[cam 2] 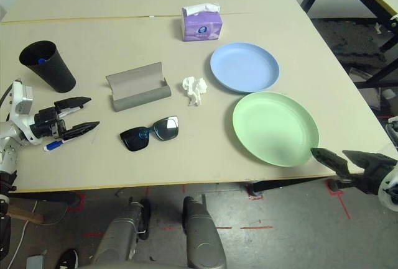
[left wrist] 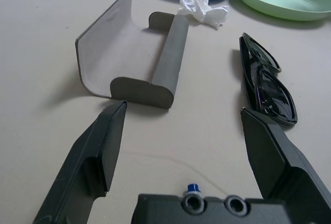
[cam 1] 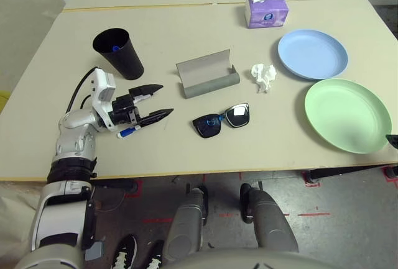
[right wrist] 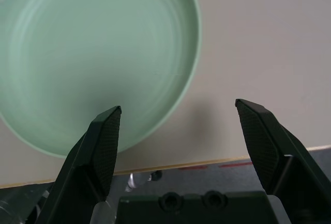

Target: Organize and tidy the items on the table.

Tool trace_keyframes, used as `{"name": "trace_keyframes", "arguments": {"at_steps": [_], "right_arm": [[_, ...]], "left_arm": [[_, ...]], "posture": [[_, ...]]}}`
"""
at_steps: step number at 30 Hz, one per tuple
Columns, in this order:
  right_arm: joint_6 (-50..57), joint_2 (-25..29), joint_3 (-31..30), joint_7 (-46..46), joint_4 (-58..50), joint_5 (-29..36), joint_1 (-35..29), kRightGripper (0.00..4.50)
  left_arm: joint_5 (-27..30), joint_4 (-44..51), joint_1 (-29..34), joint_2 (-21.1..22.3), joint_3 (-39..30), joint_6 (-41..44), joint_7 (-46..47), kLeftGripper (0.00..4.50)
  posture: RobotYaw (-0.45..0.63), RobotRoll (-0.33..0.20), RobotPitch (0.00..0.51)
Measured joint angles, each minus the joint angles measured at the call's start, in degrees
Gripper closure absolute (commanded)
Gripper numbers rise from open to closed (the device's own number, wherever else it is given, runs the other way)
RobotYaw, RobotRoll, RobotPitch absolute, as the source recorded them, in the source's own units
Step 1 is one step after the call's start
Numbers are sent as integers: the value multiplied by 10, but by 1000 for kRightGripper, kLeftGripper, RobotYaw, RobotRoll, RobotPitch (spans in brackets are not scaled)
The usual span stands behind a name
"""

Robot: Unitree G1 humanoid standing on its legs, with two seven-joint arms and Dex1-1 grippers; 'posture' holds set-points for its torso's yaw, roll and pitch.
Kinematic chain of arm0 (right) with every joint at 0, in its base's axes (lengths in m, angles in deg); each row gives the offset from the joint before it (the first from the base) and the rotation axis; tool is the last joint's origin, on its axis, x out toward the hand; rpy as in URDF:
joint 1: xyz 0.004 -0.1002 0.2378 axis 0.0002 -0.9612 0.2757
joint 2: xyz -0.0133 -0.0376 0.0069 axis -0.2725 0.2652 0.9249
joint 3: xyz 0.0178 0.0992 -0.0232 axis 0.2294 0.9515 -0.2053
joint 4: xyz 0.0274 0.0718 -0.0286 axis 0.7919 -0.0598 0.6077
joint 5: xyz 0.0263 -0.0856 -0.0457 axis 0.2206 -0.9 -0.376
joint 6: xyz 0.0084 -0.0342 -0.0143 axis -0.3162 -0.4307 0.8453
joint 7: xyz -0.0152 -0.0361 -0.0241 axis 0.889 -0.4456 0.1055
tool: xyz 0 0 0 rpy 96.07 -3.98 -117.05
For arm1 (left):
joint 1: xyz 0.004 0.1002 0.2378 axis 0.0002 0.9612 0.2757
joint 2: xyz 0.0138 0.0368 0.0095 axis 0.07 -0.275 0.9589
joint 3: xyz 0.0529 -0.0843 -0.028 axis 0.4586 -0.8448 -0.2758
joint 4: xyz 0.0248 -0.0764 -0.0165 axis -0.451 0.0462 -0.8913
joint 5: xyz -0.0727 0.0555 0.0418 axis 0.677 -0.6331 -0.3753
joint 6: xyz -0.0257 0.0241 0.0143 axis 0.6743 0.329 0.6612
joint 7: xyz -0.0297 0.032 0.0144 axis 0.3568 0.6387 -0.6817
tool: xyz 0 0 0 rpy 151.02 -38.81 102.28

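My left gripper [cam 1: 166,99] hovers open low over the table [cam 1: 186,151] at the left, pointing toward the open grey glasses case [cam 1: 205,76] and the black sunglasses [cam 1: 221,120]. A white marker with a blue cap [cam 1: 127,133] lies on the table just under its wrist. The crumpled tissue [cam 1: 263,76] sits right of the case. Further right lie the light-blue plate [cam 1: 312,53] and the pale-green plate [cam 1: 347,115]. My right gripper [cam 2: 328,153] is open and empty at the table's front edge, beside the green plate's near rim [right wrist: 155,125].
A black cup [cam 1: 119,51] stands behind the left gripper, with a small blue tip showing inside it. A purple tissue box [cam 1: 267,9] stands at the back near the seam. Dark table legs and floor show to the right.
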Motion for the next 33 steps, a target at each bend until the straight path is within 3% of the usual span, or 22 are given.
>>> {"name": "trace_keyframes", "arguments": {"at_steps": [11, 25, 33], "right_arm": [[9, -2, -42, -1, 12, -1, 50, 0], [-8, 0, -67, -16, 34, -49, 27, 0], [-19, 0, -94, -18, 53, -66, 46, 0]], "left_arm": [[1, 19, 24, 0, -2, 0, 7, 22], [7, 61, 45, 0, -3, 6, 19, 22], [10, 82, 56, -1, -3, 17, 25, 22]], "posture": [[-162, 0, 271], [-153, 0, 277], [-144, 0, 277]]}}
